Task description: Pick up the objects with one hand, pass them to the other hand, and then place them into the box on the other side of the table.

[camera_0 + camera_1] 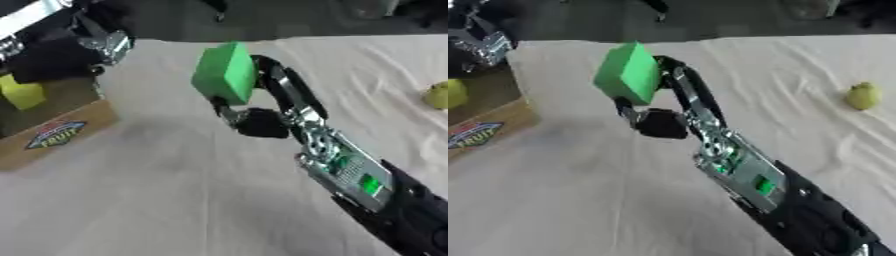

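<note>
the right hand [262, 117] comes in from the lower right and holds a green block [226, 72] up above the middle of the worktop [175, 200]. its fingers [284, 82] curl round the block's right side and the thumb sits under the block's lower edge, so the block is pinched between them and clear of the cloth. the block is tilted, one corner pointing up.

the left hand [105, 42] shows at the upper left, near the box [61, 132]; i cannot tell how its fingers stand. the box is cardboard with a coloured label on its side and stands at the left edge of the worktop, well apart from the block. a yellow block [22, 94] lies inside it.

a yellow-green fruit [863, 96] lies on the wrinkled pale cloth at the far right, well apart from the right hand.
</note>
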{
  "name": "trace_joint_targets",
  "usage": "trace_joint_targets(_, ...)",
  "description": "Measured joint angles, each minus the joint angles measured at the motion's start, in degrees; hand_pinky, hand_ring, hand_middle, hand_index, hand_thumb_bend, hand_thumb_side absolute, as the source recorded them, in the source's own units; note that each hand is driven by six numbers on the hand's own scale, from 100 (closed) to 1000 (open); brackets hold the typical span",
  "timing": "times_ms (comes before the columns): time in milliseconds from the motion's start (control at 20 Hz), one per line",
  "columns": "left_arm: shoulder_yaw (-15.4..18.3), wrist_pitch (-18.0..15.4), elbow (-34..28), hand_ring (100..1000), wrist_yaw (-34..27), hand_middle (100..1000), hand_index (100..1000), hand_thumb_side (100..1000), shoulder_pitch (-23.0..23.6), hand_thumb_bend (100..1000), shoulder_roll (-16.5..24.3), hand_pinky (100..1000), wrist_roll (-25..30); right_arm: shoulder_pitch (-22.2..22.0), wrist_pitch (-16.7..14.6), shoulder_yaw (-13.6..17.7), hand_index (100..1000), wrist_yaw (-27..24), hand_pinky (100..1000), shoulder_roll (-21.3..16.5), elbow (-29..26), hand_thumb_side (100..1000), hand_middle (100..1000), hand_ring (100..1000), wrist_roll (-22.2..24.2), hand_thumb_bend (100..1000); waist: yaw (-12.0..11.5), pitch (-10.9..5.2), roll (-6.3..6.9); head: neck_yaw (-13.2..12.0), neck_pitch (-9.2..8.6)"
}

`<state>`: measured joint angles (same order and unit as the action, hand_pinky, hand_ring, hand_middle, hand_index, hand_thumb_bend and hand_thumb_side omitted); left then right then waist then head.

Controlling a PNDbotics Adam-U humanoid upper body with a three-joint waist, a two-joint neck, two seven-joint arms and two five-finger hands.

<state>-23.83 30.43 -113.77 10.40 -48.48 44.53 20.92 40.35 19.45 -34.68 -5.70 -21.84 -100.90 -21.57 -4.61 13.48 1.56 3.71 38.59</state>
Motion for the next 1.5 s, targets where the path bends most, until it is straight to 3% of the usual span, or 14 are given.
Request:
trace_joint_targets(600,-3.6,0.5,-0.2,782,3.2,739,855,596,-2.8,100,-1.8,697,7.2,0.5,0.6,-0.4,548,1.8,840,0.0,-0.1,100,500,611,2.3,100,-0.1,0.00,0.03,0.0,0.08)
trace_joint_targets(750,-3.8,-0.1,-0.3,789,4.2,739,854,584,-3.4,166,-2.3,712,9.8,0.5,0.7,-0.4,548,1.9,839,0.0,-0.2,100,499,611,2.4,100,-0.1,0.00,0.04,0.0,0.10)
trace_joint_targets(1100,-3.9,-3.8,-0.3,809,8.1,755,848,538,-4.5,431,-2.8,760,14.9,0.5,0.6,-0.4,547,2.0,838,0.0,-0.4,100,499,610,2.5,100,-0.1,0.00,0.14,0.4,0.11)
trace_joint_targets(1350,-4.1,-6.2,-0.3,819,14.0,766,854,519,-5.1,508,-3.2,780,18.0,0.5,0.6,-0.7,546,2.2,838,0.0,-0.8,100,498,609,3.0,100,-0.2,0.00,0.14,0.5,0.11)
trace_joint_targets(1500,-4.7,-6.8,-0.3,829,16.3,774,859,555,-5.5,553,-3.8,792,19.4,0.5,0.7,-0.9,546,2.5,838,0.0,-1.1,100,498,610,3.5,100,-0.2,0.00,0.13,0.5,0.11)
